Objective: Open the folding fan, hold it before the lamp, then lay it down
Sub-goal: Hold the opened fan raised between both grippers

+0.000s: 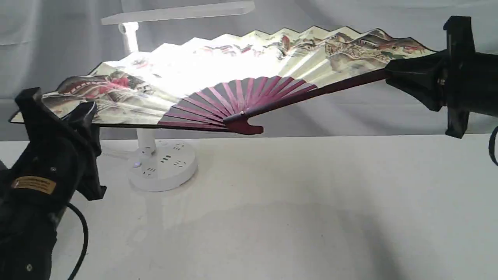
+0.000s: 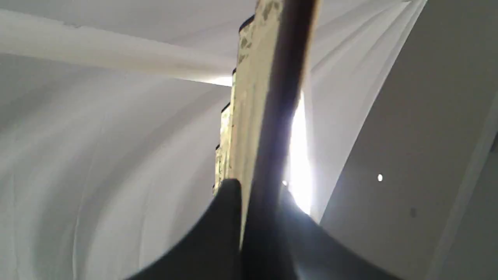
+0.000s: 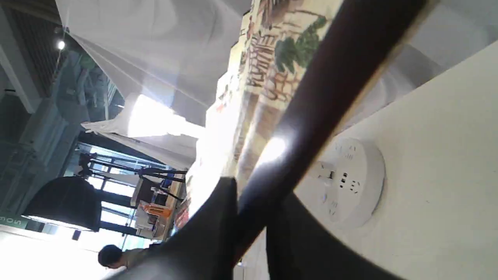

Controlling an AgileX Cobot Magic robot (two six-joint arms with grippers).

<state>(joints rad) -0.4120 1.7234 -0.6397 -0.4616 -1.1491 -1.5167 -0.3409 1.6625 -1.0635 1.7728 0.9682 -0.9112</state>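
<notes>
The pale table (image 1: 311, 217) carried the white lamp (image 1: 163, 167), its round base (sockets on top) standing flat toward the left.

1. the exterior view is unevenly bright; the strongest light is given by the lamp (image 1: 175, 14) behind the fan (image 1: 241, 74).
2. the middle of the fan's paper is washed out to white where light is passed through; its painted ends are kept readable.
3. soft, faint shadows are cast on the table (image 1: 311, 202).
4. in the left wrist view a white flare is seen beside the fan's dark edge; the fingers (image 2: 225, 217) of the left gripper (image 2: 258, 190) are blurred.
5. in the right wrist view a glare spot is seen on the dark edge, part of the background is blown out, and the fingers (image 3: 210, 233) of the right gripper (image 3: 256, 190) are out of focus.
</notes>
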